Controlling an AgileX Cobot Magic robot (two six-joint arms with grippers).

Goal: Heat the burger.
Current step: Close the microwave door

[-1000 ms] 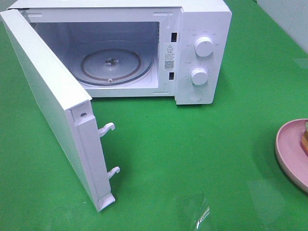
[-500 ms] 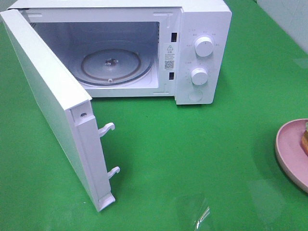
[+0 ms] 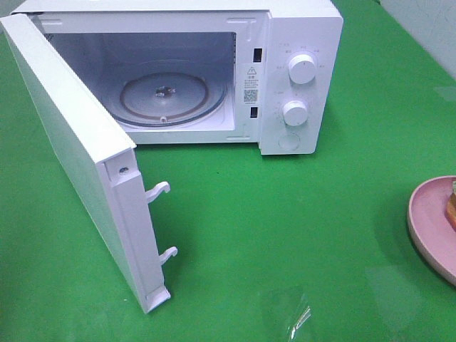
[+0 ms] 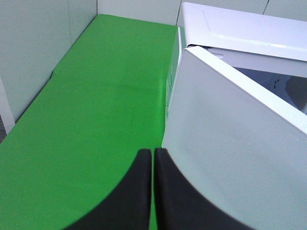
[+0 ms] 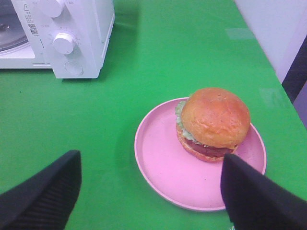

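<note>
The burger (image 5: pixel 213 122), with a glossy golden bun, green lettuce and dark filling, sits on a pink plate (image 5: pixel 160 177) on the green table. My right gripper (image 5: pixel 148 158) is open, its black fingers (image 5: pixel 45 191) spread wide on the near side of the plate, not touching it. In the exterior view only a sliver of the burger (image 3: pixel 452 203) and part of the plate (image 3: pixel 427 224) show at the right edge. My left gripper (image 4: pixel 152 152) is shut on nothing, close beside the outer face of the microwave door (image 4: pixel 230 134). Only part of my left gripper shows in the exterior view.
The white microwave (image 3: pixel 299 35) stands at the back with its door (image 3: pixel 64 135) swung wide open to the left. The glass turntable (image 3: pixel 171 96) inside is bare. Two knobs (image 3: pixel 302 70) sit on its right panel. Green cloth (image 3: pixel 285 235) covers the table.
</note>
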